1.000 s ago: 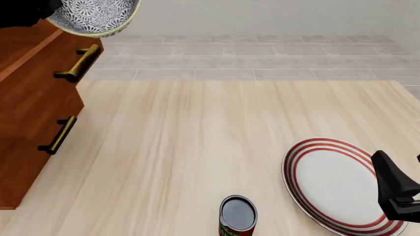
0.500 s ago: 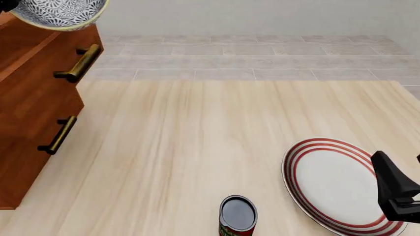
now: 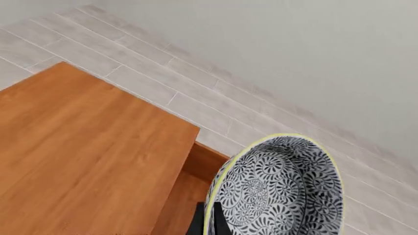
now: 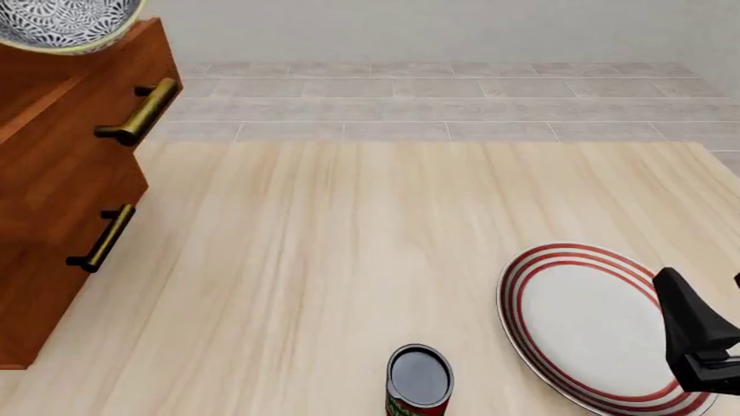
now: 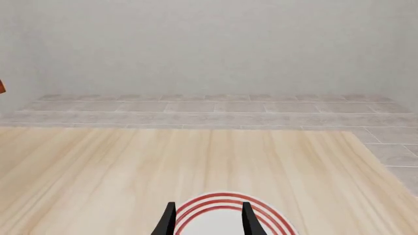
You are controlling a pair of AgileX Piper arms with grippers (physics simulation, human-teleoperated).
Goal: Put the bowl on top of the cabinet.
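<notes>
The bowl point(image 4: 58, 22), white with a dense blue-grey floral pattern and a pale rim, hangs at the top left corner of the front view, over the open top drawer of the reddish-brown cabinet point(image 4: 58, 173). In the left wrist view the bowl point(image 3: 281, 191) is tilted on edge, and my left gripper point(image 3: 207, 223) is shut on its rim, above the open drawer. The left arm itself is outside the front view. My right gripper point(image 5: 207, 215) is open with nothing between its fingers, low over the plate at the near right point(image 4: 699, 338).
A red-ringed white plate point(image 4: 578, 321) lies at the near right of the table. A dark can point(image 4: 418, 381) stands at the front edge. Brass bar handles point(image 4: 141, 111) stick out from the cabinet's front. A grey tiled floor and a wall lie beyond the table.
The bowl has moved left in the front view, from beyond the cabinet's front edge to over its open drawer, partly leaving the frame. The right arm has not moved.
</notes>
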